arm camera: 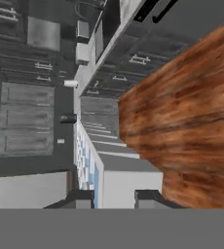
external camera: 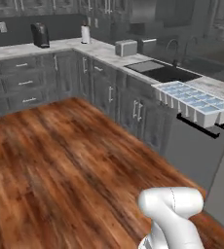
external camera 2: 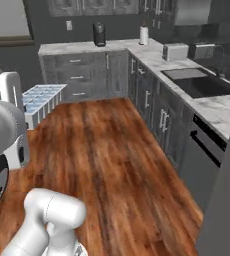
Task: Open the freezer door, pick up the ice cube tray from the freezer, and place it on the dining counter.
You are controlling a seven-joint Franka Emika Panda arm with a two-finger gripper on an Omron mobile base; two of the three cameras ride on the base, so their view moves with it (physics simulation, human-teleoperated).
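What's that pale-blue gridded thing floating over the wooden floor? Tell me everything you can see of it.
It is an ice cube tray: a flat rectangle, pale blue with white walls, looking like plastic, with a grid of square cells. It lies level in the air above the wooden floor, beside the kitchen cabinets. The gripper grips it by one end, the fingers pressing it from above and below.

No lettering, brand, number or sign can be read anywhere in these views. The appliances on the marble worktop [external camera: 109,52], namely the dark coffee machine [external camera: 40,35] at its far left end and the toaster [external camera: 126,47] further right along it, show blank faces. A small pale plate [external camera: 3,26] on the wall above the worktop may be an outlet, too blurred to tell any marking.
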